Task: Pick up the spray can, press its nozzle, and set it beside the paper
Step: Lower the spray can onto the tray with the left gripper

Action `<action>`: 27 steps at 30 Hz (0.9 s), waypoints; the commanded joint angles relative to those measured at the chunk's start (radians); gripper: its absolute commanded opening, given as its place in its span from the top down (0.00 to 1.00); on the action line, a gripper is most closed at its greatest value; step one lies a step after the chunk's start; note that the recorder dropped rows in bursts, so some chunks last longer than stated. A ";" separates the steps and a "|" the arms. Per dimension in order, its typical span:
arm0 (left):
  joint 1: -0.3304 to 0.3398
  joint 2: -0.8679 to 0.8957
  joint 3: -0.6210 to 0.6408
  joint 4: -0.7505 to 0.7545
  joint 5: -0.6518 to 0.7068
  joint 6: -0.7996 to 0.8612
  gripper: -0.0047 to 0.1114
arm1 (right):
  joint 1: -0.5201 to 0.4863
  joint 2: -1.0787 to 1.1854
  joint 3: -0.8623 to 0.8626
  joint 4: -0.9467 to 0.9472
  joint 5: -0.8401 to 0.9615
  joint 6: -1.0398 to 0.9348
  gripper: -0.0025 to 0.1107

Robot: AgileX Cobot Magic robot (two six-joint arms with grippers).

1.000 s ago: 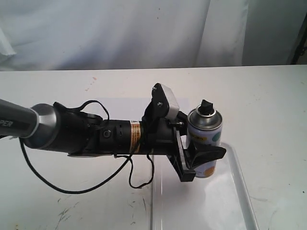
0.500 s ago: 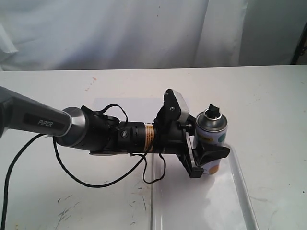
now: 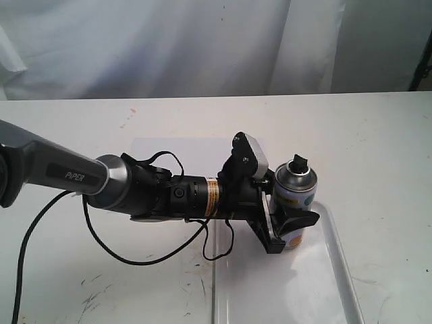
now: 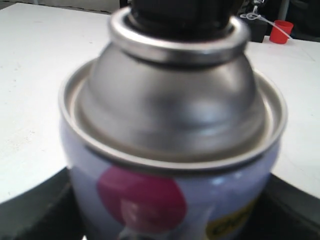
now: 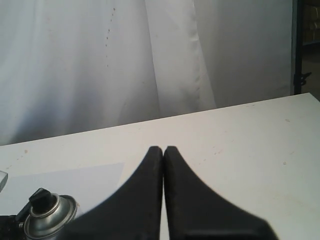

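The spray can (image 3: 295, 197) is upright, white with coloured dots, a silver shoulder and the black nozzle (image 3: 298, 164) on top. My left gripper (image 3: 293, 224) reaches in from the left and is shut on the can's body, just over the far part of the tray. In the left wrist view the can (image 4: 175, 125) fills the frame, the nozzle (image 4: 180, 15) cut off at the edge. The paper (image 3: 177, 151) lies flat behind the left arm. My right gripper (image 5: 163, 149) is shut on nothing, above the table, with the can (image 5: 50, 216) and paper (image 5: 65, 181) below it.
A glossy white raised-rim tray (image 3: 337, 260) lies at the near right of the white table. A black cable (image 3: 135, 260) hangs from the left arm down to the table. A white curtain backs the scene. A red cup (image 4: 282, 31) stands far off.
The left arm has reached further right and lowered a little, carrying the spray can slightly right and down towards the tray. Its grip has not changed.
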 commanded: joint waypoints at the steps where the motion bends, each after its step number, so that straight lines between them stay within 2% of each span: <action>1: 0.000 -0.010 -0.011 0.005 -0.039 0.023 0.77 | 0.004 -0.002 0.002 -0.005 -0.003 0.005 0.98; 19: 0.000 -0.010 -0.011 0.024 -0.036 -0.005 0.75 | 0.004 -0.002 0.002 -0.005 -0.005 0.012 0.98; 22: 0.000 -0.010 -0.011 0.041 -0.013 -0.038 0.66 | 0.004 -0.002 0.002 -0.005 -0.007 0.012 0.98; 25: 0.000 -0.010 -0.011 0.050 -0.005 -0.076 0.42 | 0.004 -0.002 0.002 -0.005 -0.007 0.012 0.98; 27: 0.000 -0.010 -0.011 0.016 -0.005 -0.090 0.35 | 0.004 -0.002 0.002 -0.005 -0.007 0.012 0.98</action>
